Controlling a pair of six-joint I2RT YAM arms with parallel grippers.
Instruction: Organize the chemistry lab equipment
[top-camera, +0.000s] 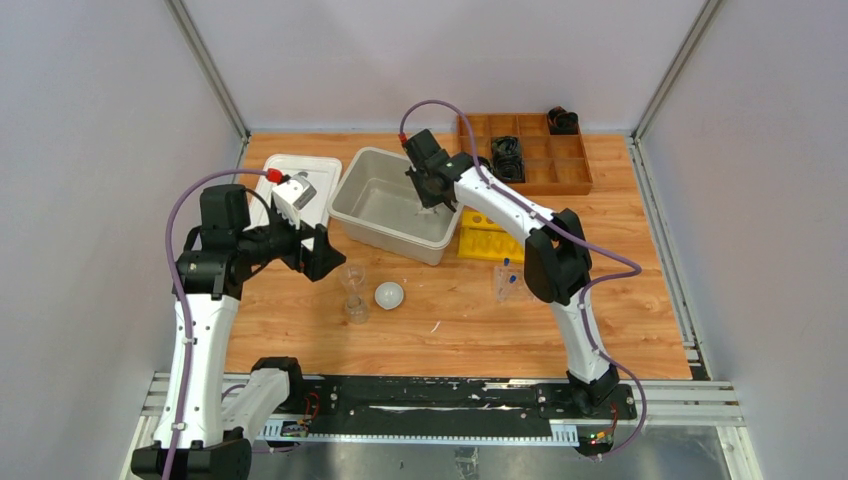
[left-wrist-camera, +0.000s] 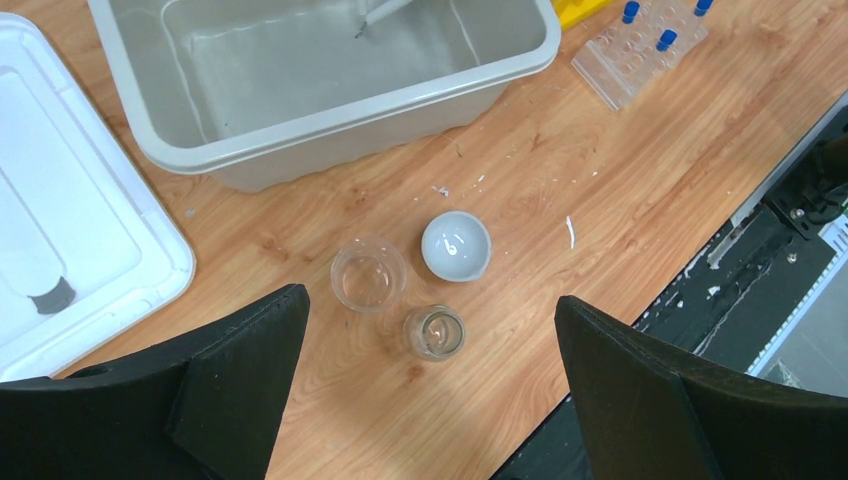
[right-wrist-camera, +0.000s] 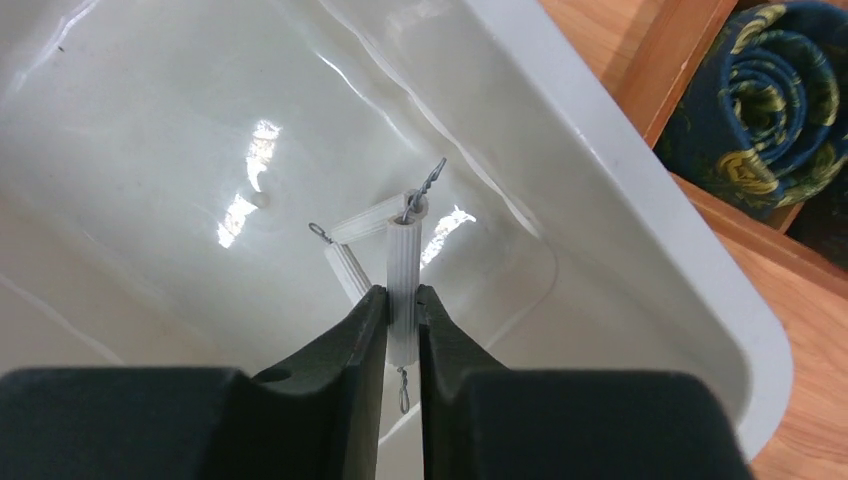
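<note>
Over the left part of the wood-grain table (top-camera: 620, 330), the left gripper (left-wrist-camera: 430, 305) hangs with its black fingers spread wide and nothing between them. Right under it stand two small clear glass beakers, a wider one (left-wrist-camera: 368, 278) and a narrower one (left-wrist-camera: 434, 332), upright and just beside each other. The smooth white round dish (left-wrist-camera: 456, 246) sits just right of them, with pale crumbs scattered on the boards nearby. Farther right, a clear plastic rack (left-wrist-camera: 625, 65) holds the blue-capped tubes (left-wrist-camera: 667, 40), and a yellow rack (top-camera: 485, 240) lies just behind it. Past the beakers sits a glossy grey plastic bin (left-wrist-camera: 350, 130). The right gripper (right-wrist-camera: 402, 295) reaches down inside it, pinched onto one ribbed leg of the white triangle frame (right-wrist-camera: 402, 250). The frame's twisted wire corners stick out in different directions. A white plastic tray (left-wrist-camera: 100, 230) lies at the bin's left. At the far right corner, a wooden compartment box (top-camera: 560, 170) holds a rolled blue-and-yellow patterned band (right-wrist-camera: 770, 100).
</note>
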